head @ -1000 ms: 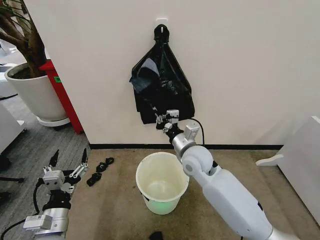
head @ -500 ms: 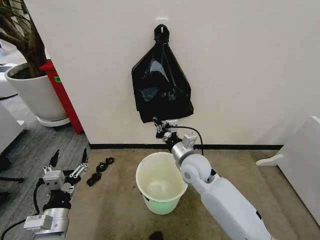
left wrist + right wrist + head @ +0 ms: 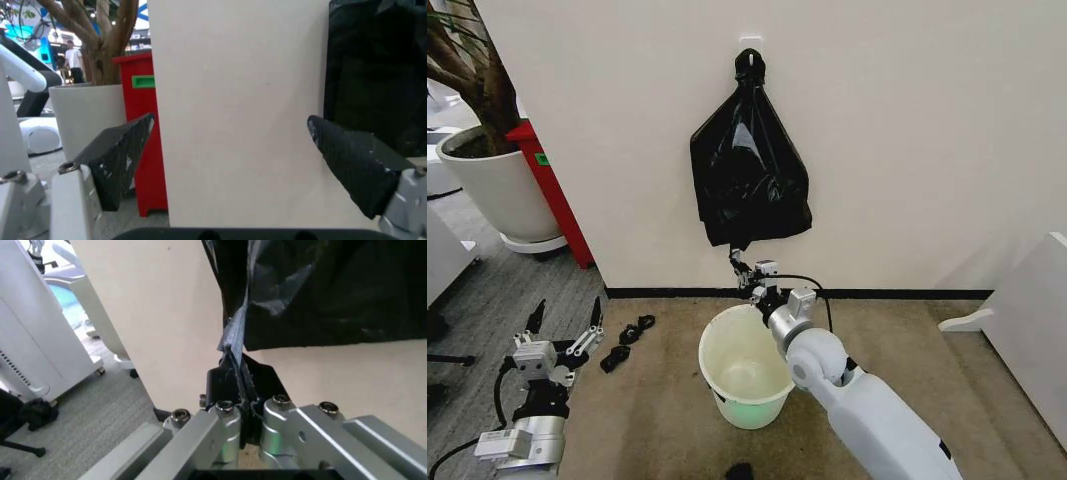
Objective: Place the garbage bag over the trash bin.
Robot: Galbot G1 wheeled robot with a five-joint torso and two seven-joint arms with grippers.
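The garbage bag [image 3: 749, 180] hangs from a wall hook above the trash bin [image 3: 745, 365] on the floor. The right gripper [image 3: 743, 262] has its fingers pinched tight on the bag's lower edge. The film looks light, limp and slippery, best held by a gathered edge. The left gripper [image 3: 562, 322] waits low, fingers spread wide.

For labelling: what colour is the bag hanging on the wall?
Glossy black garbage bag, clearest in the head view.

Garbage bag [image 3: 749, 180] glossy crinkly plastic; trash bin [image 3: 749, 368] smooth.
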